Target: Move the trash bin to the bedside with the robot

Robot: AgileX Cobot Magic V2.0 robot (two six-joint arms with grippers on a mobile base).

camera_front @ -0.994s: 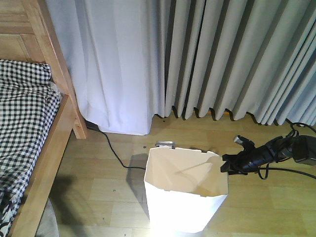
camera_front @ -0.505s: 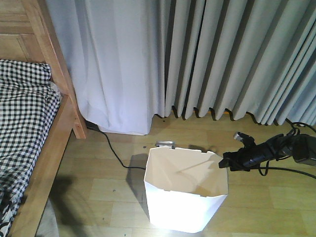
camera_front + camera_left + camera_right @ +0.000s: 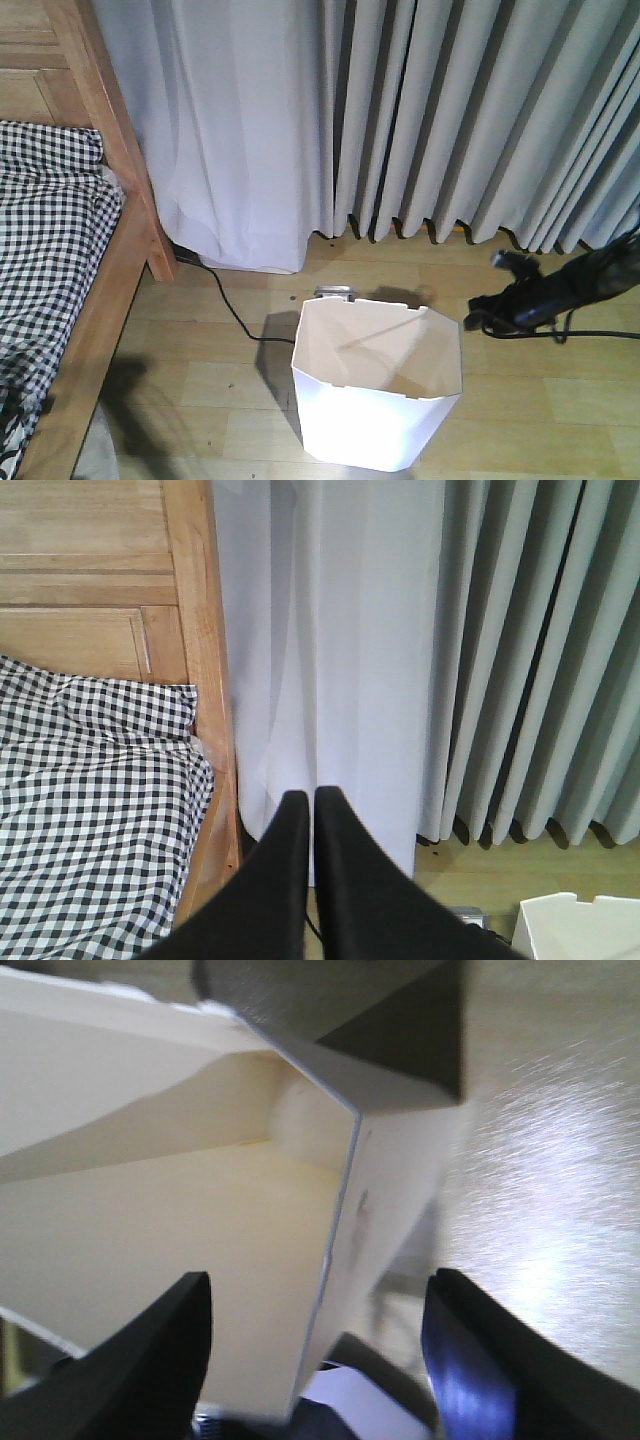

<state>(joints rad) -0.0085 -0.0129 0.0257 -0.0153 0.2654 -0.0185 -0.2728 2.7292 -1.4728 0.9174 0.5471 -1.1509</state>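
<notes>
1. The bed (image 3: 60,250) with its checked bedding fills the left side. Everything else here is placed off its wooden post.
2. The trash bin (image 3: 375,400) stands upright on the floor well to the right of the post, nowhere near bedside yet.
3. The right gripper (image 3: 315,1350) is just off the bin's far rim, away from the bed. Its jaws are spread wide with the rim edge clear of them, not pinched.
4. The left gripper (image 3: 305,825) is pressed together, holding nothing, aimed at the curtain beside the post.
5. The risk, I reckon: closing on that thin wall off-centre could tip the bin when dragged bedward, and the floor cord (image 3: 235,315) lies in between.
</notes>
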